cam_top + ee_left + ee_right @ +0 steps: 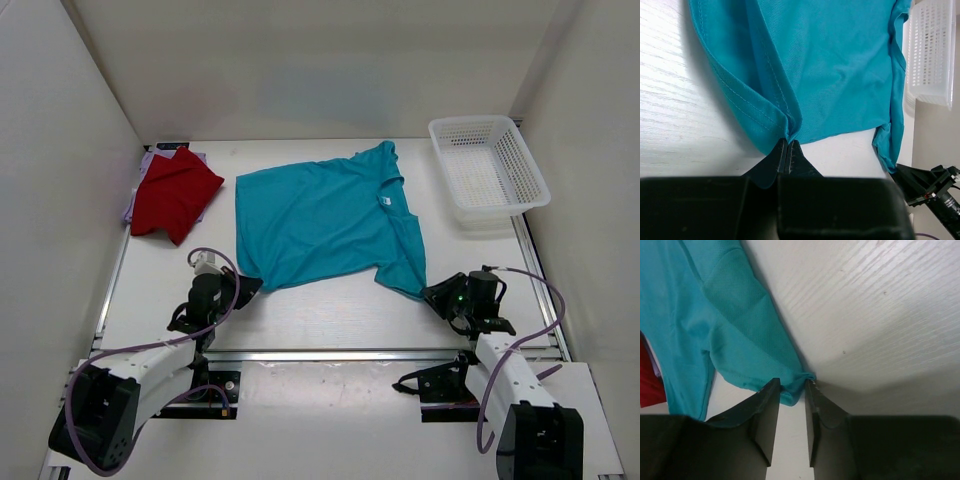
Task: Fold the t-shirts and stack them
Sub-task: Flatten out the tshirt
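Nearest the lens: black two-finger left gripper point(788, 146), pressed fully together on the near left hem corner of the teal t-shirt point(320, 220), soft plain cloth, short-sleeved. Hem bunched at the tips. Left arm extended forward from the near edge of the white wood-grain desk point(330, 320), wrist low.

Black two-finger right gripper point(792, 384): jaws parted, bare desk visible between them, near sleeve hem lying at the tips, not pinched. Right arm extended forward from the near right, wrist low.

Teal t-shirt spread flat at desk centre, collar toward the right edge. Small white tag point(384, 201) at the collar; writing too small to read.

Folded deep red t-shirt point(175, 195) at the far left corner, atop lavender t-shirt point(143, 172), only edges showing. White lattice plastic basket point(480, 121) at the far right corner.
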{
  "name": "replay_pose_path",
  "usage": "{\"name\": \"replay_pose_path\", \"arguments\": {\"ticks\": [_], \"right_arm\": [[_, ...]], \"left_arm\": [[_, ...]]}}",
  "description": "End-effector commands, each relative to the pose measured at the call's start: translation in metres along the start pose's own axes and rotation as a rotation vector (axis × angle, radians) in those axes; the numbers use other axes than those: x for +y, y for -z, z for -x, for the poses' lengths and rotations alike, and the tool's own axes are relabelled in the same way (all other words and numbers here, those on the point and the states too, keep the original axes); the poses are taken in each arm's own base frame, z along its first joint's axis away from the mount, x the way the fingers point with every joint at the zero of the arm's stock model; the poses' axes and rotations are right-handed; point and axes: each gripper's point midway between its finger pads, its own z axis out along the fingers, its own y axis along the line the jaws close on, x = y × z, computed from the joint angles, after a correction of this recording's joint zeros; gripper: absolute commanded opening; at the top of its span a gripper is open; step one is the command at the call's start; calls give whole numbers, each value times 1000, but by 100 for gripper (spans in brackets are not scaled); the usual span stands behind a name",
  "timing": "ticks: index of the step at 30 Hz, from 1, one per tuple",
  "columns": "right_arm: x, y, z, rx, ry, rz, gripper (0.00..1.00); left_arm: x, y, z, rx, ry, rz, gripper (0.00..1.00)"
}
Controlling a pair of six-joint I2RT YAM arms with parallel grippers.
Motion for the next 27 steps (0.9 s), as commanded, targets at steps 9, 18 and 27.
{"name": "replay_pose_path", "arguments": {"ticks": [9,18,27], "right_arm": [[-16,0,-11,24,-1,-41,10],[40,22,26,-89,265,26,0],[223,164,144,-503,717,127,0]], "left_arm": [[-9,-1,1,-1,-4,-35,0],[-25,-6,20,-9,-54,-47,0],[-182,18,163,-29,-216,-269,0]]}}
